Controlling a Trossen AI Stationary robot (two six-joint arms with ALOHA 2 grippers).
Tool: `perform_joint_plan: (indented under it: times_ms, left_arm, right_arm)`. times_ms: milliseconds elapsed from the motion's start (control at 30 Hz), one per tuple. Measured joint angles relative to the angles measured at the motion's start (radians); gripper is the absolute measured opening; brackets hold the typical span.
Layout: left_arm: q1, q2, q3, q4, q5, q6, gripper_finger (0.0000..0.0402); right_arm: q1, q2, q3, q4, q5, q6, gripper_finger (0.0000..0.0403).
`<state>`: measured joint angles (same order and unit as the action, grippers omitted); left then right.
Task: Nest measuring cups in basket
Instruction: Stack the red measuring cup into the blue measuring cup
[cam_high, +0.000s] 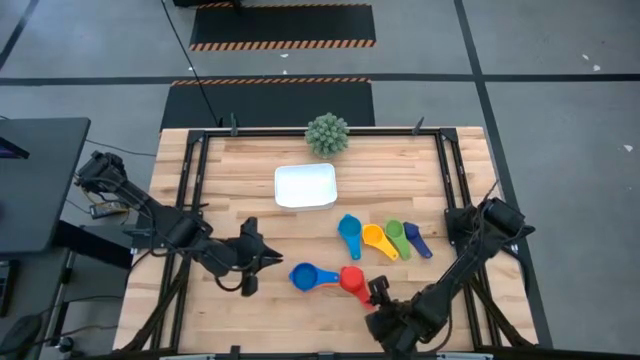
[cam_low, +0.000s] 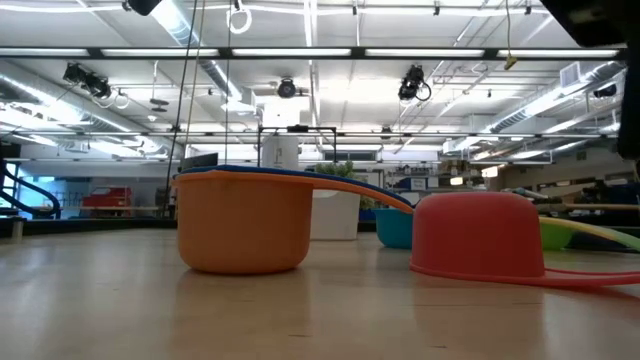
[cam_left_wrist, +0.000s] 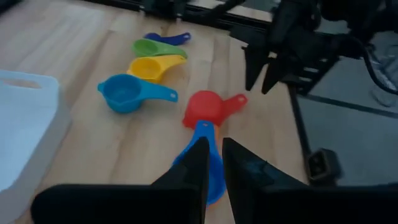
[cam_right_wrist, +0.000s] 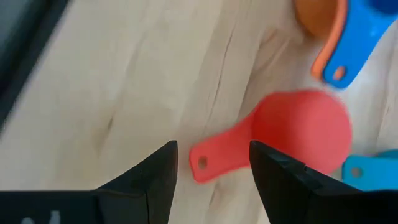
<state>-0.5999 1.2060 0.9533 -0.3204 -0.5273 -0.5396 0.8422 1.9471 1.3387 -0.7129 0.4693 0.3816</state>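
The white basket (cam_high: 305, 186) stands at the table's middle, toward the far edge. The blue cup (cam_high: 302, 276) sits inside the orange cup (cam_low: 243, 225). To their right the red cup (cam_high: 352, 280) lies upside down, rim on the table. The teal (cam_high: 349, 232), yellow (cam_high: 375, 238), green (cam_high: 397, 236) and dark purple-blue (cam_high: 417, 240) cups lie in a row farther back. My right gripper (cam_high: 378, 290) is open above the red cup's handle (cam_right_wrist: 214, 155), one finger to either side, apart from it. My left gripper (cam_high: 275, 260) hovers left of the blue cup, open by a narrow gap.
A round spiky green ball plant (cam_high: 327, 133) stands at the far edge behind the basket. A black frame (cam_high: 195, 170) runs along the table's left, far and right sides. Bare wood lies left of the basket and along the near edge.
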Motion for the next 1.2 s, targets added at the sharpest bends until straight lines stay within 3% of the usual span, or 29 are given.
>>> perform_joint_plan:
  times_ms: [267, 833, 1200]
  left_arm:
    - [0.001, 0.0, -0.002, 0.013, -0.073, -0.048, 0.005]
    - [0.001, 0.0, -0.002, 0.018, -0.075, -0.08, 0.005]
    - [0.001, 0.001, -0.002, 0.018, -0.079, -0.079, 0.005]
  right_arm:
    - [0.02, 0.001, -0.077, 0.04, 0.0, 0.013, 0.0206]
    - [0.006, 0.016, -0.161, 0.172, 0.089, -0.092, 0.0204]
    - [0.015, 0.062, -0.16, 0.223, 0.116, -0.147, 0.0159]
